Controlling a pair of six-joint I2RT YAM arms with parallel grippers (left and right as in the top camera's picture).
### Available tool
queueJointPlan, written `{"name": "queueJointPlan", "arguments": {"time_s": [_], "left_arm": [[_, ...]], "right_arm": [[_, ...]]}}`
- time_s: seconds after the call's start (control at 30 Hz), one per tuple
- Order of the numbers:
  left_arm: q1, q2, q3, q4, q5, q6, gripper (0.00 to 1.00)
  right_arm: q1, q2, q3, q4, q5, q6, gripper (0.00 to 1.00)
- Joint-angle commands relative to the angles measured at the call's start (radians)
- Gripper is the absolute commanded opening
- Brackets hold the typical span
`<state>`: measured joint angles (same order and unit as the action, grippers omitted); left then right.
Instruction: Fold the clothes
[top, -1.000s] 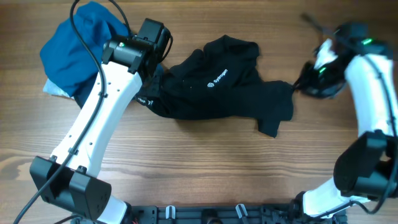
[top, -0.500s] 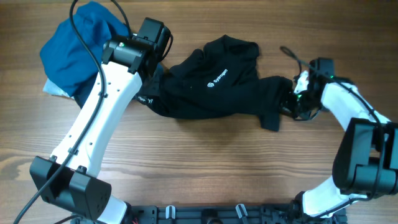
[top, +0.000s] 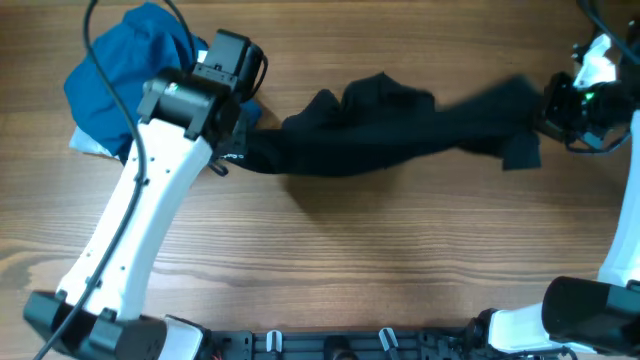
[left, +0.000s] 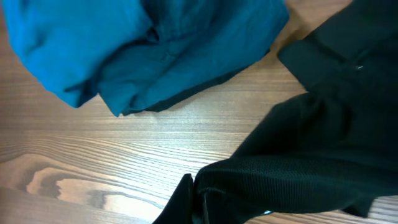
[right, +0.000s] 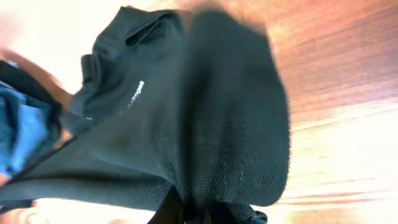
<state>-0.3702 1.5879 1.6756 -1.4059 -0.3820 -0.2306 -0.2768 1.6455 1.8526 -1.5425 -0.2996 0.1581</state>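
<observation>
— Step in hand?
— Seems to be spreading out the large black soft-fabric shirt (top: 390, 135), stretched as a band across the wooden table (top: 350, 270) from 9 to 3 o'clock. Pinched at the 9 o'clock end by the left hand (top: 232, 142), fully closed; at the 3 o'clock end by the right hand (top: 548, 108), fully closed too.
— Next?
— Probably lowering flat, then regripping for a fold.

Blue bundle (top: 118, 72) (crumpled) on wooden table (top: 380, 250).
</observation>
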Motion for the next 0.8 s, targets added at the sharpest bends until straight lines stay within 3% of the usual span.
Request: {"name": "queueJointPlan", "arguments": {"time_s": [0.0,0.2,0.23,0.27,0.53,0.6,0.77], "left_arm": [[0.009,-0.013,0.006,0.004,-0.038,-0.005,0.04],[0.009,0.016,0.006,0.05,-0.038,0.003,0.04],[0.009,0.018,0.006,0.072,-0.035,0.018,0.04],[0.009,0.019,0.006,0.082,-0.034,0.017,0.04],[0.009,0.023,0.006,0.117,-0.024,0.018,0.04],[0.009,0.029,0.006,0.116,-0.019,0.017,0.04],[0.009,0.036,0.006,0.124,-0.019,0.017,0.04]], "right_arm": [[0.034,0.014,-0.027,0.009,0.158,0.017,0.05],[0.065,0.041,-0.097,0.178,0.084,0.021,0.09],[0.072,0.06,-0.116,0.206,0.055,0.0,0.18],[0.077,0.069,-0.127,0.217,0.055,0.0,0.21],[0.084,0.166,-0.206,0.283,0.054,0.002,0.09],[0.084,0.183,-0.238,0.283,0.055,-0.001,0.3],[0.093,0.201,-0.435,0.457,-0.071,-0.042,0.36]]}}
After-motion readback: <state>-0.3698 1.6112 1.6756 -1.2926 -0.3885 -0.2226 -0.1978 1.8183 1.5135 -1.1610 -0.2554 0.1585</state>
